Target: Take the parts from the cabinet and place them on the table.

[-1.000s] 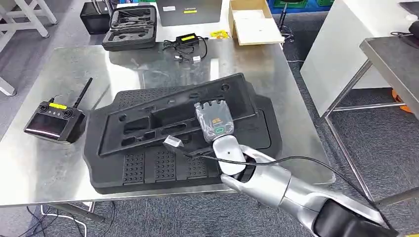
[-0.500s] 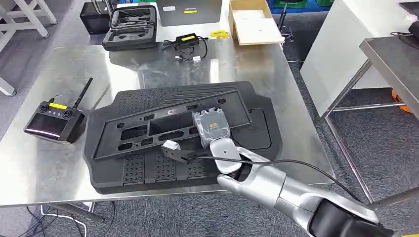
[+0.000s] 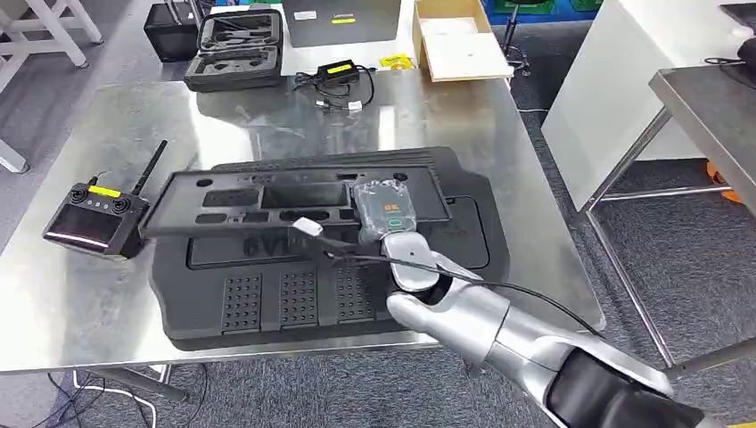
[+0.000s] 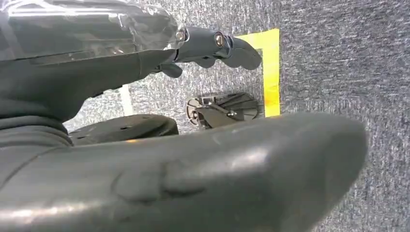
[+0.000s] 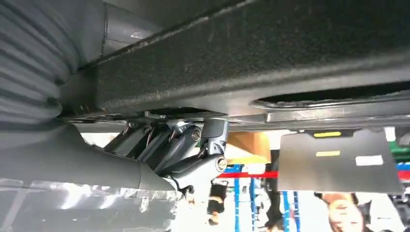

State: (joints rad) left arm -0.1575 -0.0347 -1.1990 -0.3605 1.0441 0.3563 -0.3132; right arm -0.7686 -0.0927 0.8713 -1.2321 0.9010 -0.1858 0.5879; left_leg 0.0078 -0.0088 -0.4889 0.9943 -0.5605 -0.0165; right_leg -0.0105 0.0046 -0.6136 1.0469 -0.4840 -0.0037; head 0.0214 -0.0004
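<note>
Steel table (image 3: 107, 303) seen from above, with a large black foam tray (image 3: 267, 303) lying flat across its middle. Over the tray, the robot's right hand (image 3: 385, 212) grasps a flat black foam insert (image 3: 267, 198) by its right end, fingers over the top, thumb under the edge; the insert has several cut-out pockets and I cannot tell what, if anything, sits in them. It hangs roughly level above the tray's far half, its left end reaching toward nine o'clock. In the right wrist view the dark fingers (image 5: 169, 145) press down on the top face of the foam insert.

At nine o'clock on the table sits a handheld controller (image 3: 94, 218) with a screen and an antenna. At twelve o'clock lies an open black case (image 3: 236, 49) with shaped foam recesses, beside it a charger with cables (image 3: 334, 80), and further right an open cardboard box (image 3: 456, 40) holding a white sheet.

The left hand (image 4: 212, 46) hangs over grey carpet, fingers loosely extended, holding nothing.
</note>
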